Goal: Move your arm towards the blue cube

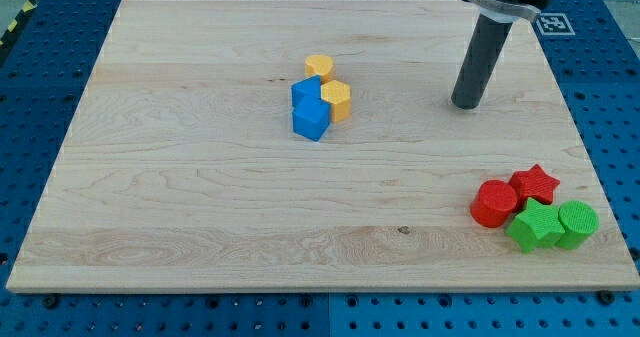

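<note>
Nearest the camera, at the right of the pale wooden board [200,207], a cluster of four blocks is seen. Two green blocks sit at its near edge: a star-like green block [533,226] and, touching it on the right, a green cylinder [577,223]. Just behind them a red cylinder [493,202] stands on the left and a red star [536,184] on the right, all four packed together.

Farther away, around the board's middle, a second cluster is found. The blue cube [311,119] forms its nearest part, with a second blue block [304,92] pressed against it just behind. A yellow hexagonal block [337,100] touches the blue ones on the right, and another yellow block [318,67] lies at the far end.

Farthest, at the right, the dark rod is seen coming down from the top edge. My tip [465,105] rests on the wood, well apart from the blue cube and to its right. No fingers are carried by the rod, so nothing is held.
</note>
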Controlling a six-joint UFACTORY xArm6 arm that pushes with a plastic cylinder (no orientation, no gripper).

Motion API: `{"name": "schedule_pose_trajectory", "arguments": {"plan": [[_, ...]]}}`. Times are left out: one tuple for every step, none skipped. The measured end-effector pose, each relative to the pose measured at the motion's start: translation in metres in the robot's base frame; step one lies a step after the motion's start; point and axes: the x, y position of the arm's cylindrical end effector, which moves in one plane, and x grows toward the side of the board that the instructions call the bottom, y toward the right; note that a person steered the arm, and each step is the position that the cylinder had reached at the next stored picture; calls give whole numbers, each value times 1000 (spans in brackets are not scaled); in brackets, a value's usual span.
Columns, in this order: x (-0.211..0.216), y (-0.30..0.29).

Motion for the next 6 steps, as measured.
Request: {"name": "schedule_pose_trajectory", "arguments": {"plan": [[1, -1], [26, -52], [43, -103], [38, -108], [38, -131], [38, -154]]}}
